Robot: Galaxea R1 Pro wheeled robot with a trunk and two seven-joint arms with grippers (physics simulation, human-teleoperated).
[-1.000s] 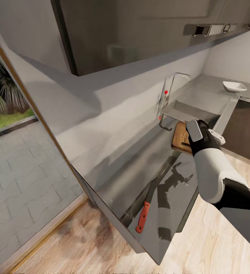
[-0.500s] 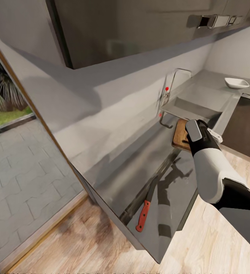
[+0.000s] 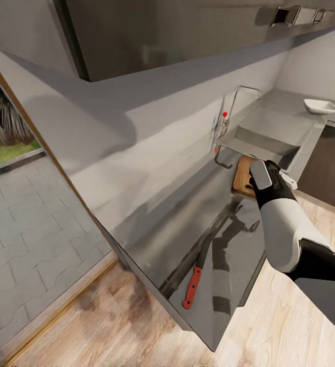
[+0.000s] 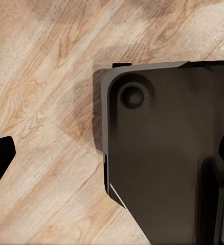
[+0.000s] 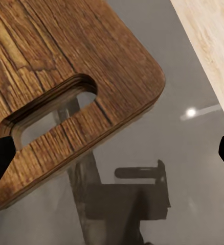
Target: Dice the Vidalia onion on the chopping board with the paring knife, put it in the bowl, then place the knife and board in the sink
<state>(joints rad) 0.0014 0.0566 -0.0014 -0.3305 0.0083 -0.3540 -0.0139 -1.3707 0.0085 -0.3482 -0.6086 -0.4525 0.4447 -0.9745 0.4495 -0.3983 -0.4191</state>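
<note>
Head view: the right gripper (image 3: 267, 176) hovers over the chopping board (image 3: 242, 177) on the tabletop (image 3: 187, 239), beside the sink (image 3: 269, 135). The paring knife (image 3: 194, 282) lies well behind the jaws; the bowl (image 3: 320, 106) sits beyond.

Left wrist view: jaws wide above wooden floor (image 4: 40, 102).

Right wrist view: jaws wide, the board's slot handle (image 5: 48, 109) between them.

Head view looks down along the countertop (image 3: 187, 224) toward the sink (image 3: 269, 133). Right wrist sits close over the chopping board (image 5: 66, 76), shared with head view (image 3: 242, 176). Left wrist faces floor (image 4: 40, 102).
</note>
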